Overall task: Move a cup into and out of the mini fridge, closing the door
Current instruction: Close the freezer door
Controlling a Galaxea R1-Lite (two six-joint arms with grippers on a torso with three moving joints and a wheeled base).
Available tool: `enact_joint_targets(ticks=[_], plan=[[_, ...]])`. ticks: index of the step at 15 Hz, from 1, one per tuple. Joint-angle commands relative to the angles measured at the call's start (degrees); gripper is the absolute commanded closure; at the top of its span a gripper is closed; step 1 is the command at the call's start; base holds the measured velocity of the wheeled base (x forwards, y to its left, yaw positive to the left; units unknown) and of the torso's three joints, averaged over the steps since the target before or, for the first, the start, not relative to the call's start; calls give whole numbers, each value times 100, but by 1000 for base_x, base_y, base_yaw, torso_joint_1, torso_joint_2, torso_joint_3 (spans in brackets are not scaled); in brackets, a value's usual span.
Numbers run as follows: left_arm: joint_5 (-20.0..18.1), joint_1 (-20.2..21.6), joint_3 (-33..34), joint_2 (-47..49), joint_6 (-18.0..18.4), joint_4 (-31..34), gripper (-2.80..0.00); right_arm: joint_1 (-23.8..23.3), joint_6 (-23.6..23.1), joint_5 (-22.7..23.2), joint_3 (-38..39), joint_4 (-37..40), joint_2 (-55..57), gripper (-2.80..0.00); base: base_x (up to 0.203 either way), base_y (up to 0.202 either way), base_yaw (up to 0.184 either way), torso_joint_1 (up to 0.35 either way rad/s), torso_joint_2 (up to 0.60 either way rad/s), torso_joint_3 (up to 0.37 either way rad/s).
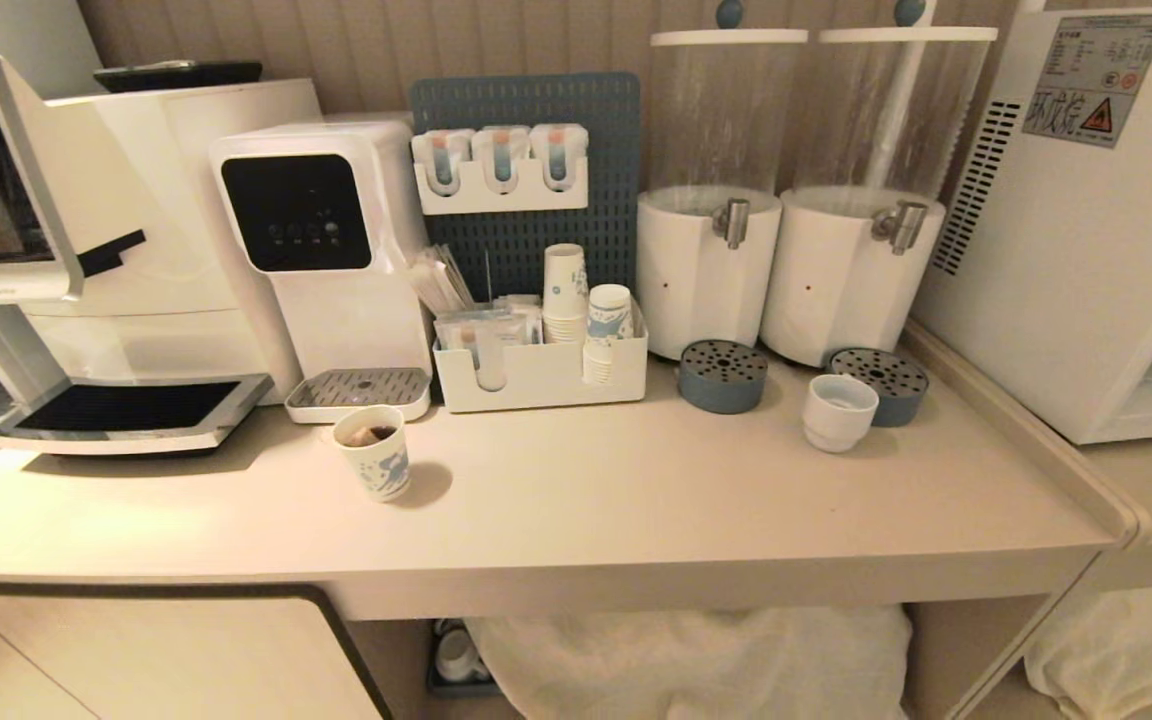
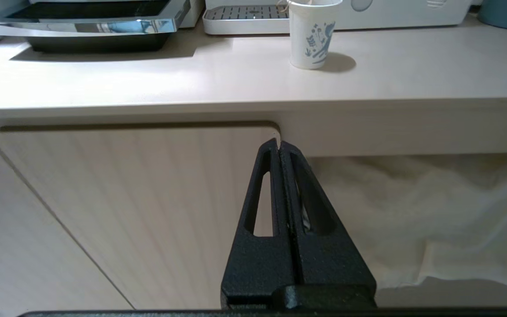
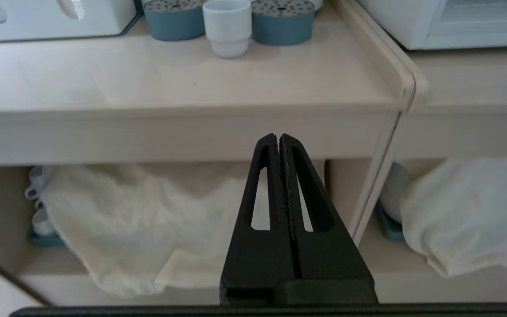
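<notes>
The small white cup [image 1: 839, 410] stands on the counter in front of the right drink dispenser, touching a blue drip tray; the right wrist view shows the cup [image 3: 227, 26] too. The white mini fridge [image 1: 1086, 220] stands at the far right on a lower ledge, its stickered side towards me. Its door [image 3: 478, 26], glass in a pale frame, stands open. My left gripper [image 2: 279, 143] and right gripper [image 3: 278, 136] are both shut and empty. They hang below the counter's front edge, outside the head view.
A patterned paper cup [image 1: 376, 455] holding a tea bag stands front left. Two drink dispensers [image 1: 706, 270], blue drip trays [image 1: 723, 375], a cup organizer [image 1: 541, 375] and a water machine [image 1: 326, 250] line the back. A raised lip [image 1: 1026, 430] separates counter and fridge ledge.
</notes>
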Motion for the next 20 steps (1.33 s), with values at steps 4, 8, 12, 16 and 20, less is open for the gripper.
enact_joint_targets(ticks=[4, 8, 12, 16, 20], plan=[[0, 0, 2, -2, -4, -2, 0, 1, 8, 2, -2, -5, -1, 0, -190, 0, 0, -1, -1, 2], [0, 0, 9, -2, -1, -2, 0, 1, 8, -5, -2, -5, -1, 0, -173, 0, 0, 2, 5, 2], [-9, 0, 0, -2, 22, -2, 0, 1, 8, 2, -2, 4, -1, 0, 3, -14, 2, 1, 1, 0], [-9, 0, 0, -2, 22, -2, 0, 1, 8, 2, -2, 4, 4, 0, 2, -157, 3, 2, 0, 2], [-9, 0, 0, -2, 22, -2, 0, 1, 8, 20, -10, 13, 8, 0, 0, -194, -1, 4, 1, 3]])
